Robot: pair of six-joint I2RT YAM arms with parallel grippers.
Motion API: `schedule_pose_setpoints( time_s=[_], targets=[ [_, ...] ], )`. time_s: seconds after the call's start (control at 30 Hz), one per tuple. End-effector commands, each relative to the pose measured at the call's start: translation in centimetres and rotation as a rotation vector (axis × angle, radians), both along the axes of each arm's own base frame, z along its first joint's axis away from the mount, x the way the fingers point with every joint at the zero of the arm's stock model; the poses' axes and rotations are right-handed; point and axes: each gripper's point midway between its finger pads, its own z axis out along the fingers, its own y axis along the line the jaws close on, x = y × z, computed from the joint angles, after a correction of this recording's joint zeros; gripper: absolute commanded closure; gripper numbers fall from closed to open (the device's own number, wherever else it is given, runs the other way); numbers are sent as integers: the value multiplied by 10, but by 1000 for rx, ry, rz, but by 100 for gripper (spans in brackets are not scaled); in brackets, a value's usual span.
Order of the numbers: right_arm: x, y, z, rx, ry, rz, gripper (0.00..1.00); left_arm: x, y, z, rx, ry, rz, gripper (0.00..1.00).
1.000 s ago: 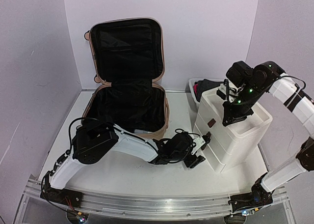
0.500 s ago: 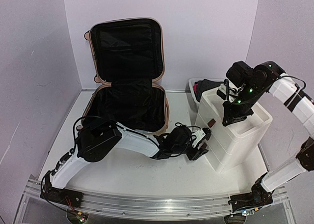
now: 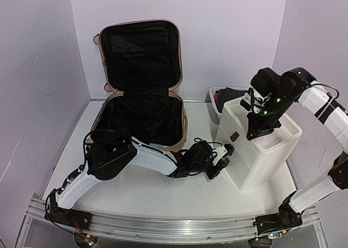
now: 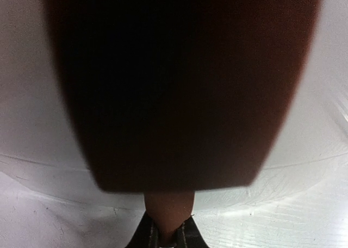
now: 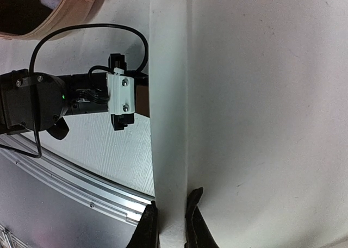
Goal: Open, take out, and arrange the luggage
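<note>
The suitcase (image 3: 140, 115) lies open at the left rear of the table (image 3: 136, 196). Its lower half is flat on the table and its lid stands upright against the back wall. Both halves show black lining, and the pale pink shell shows only as a rim around them. A small part of that rim also shows in the top left corner of the right wrist view.

The left arm (image 3: 141, 155) stretches low across the table in front of the suitcase and reaches to the right. Its end meets the front face of the white drawer cabinet (image 3: 261, 161) low down. In the left wrist view the left fingers (image 4: 144, 238) are close together, clamped on the narrow neck of a brown pull tab (image 4: 168, 218). Another tab, close to the camera, is a dark blur that fills most of that view, with the white cabinet front behind it.

The cabinet stands on the right side of the table, well apart from the suitcase. The other brown tab (image 3: 235, 136) shows on a drawer higher up. Just behind the cabinet is a white basket (image 3: 213, 102) holding dark and red things that are too small to make out.

The right arm (image 3: 321, 104) bends over the cabinet from the right. The right fingers (image 5: 193, 221) point down and pinch the thin white rim at the cabinet's top, one on each side of the wall.
</note>
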Motion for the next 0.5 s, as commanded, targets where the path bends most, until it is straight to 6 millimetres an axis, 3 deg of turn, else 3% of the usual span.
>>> schedule_pose_setpoints(
  time_s=[0.0, 0.27, 0.47],
  targets=[
    [-5, 8, 18, 76, -10, -31, 100, 8, -3, 76, -127, -75, 7, 98],
    [15, -27, 11, -61, -142, -202, 100, -11, 34, 75, -48, -6, 9, 100],
    [27, -44, 2, -136, -212, -296, 100, -30, 62, 87, -4, 69, -7, 100]
  ],
)
